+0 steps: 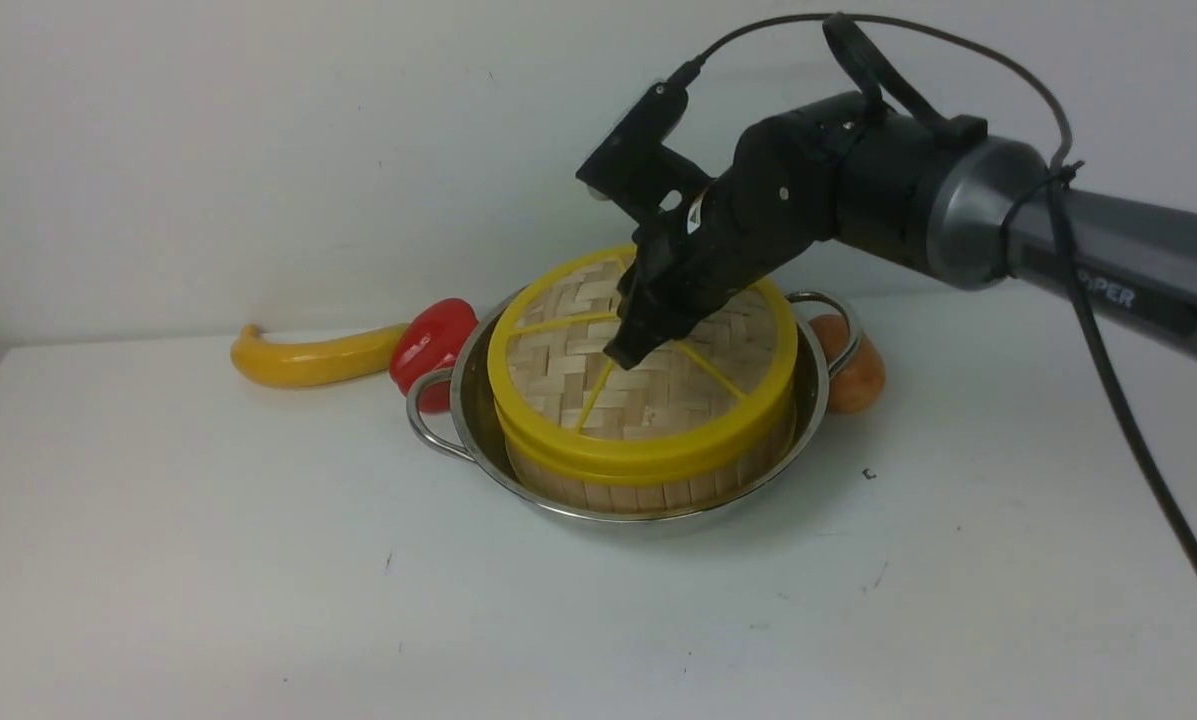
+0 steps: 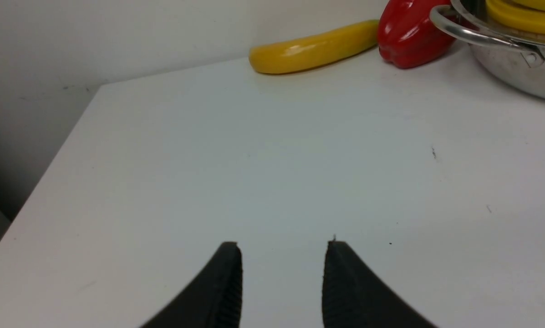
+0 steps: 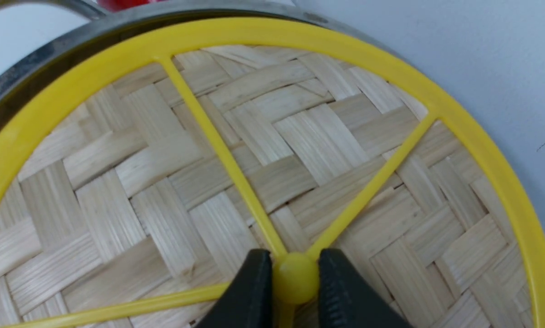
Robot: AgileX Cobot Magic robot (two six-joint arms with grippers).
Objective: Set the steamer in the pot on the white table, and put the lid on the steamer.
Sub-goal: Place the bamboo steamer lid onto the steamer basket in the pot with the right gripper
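The shiny steel pot (image 1: 466, 400) stands on the white table (image 1: 258, 580). Inside it sits the steamer (image 1: 648, 492), only its slatted side showing. The woven lid (image 1: 568, 385) with its yellow rim lies on top of the steamer and hides what is inside. My right gripper (image 1: 630, 350) reaches down onto the middle of the lid. In the right wrist view the right gripper (image 3: 295, 269) is shut on the lid's yellow knob (image 3: 296, 284). My left gripper (image 2: 283, 246) hovers open over bare table, well apart from the pot (image 2: 509, 68), with nothing between its fingers.
A yellow banana-shaped toy (image 1: 308, 360) and a red pepper (image 1: 433, 340) lie behind the pot on the left, by the wall. An orange-brown toy vegetable (image 1: 853, 372) lies against the pot's right handle. The table's left edge (image 2: 63, 159) is near the left gripper.
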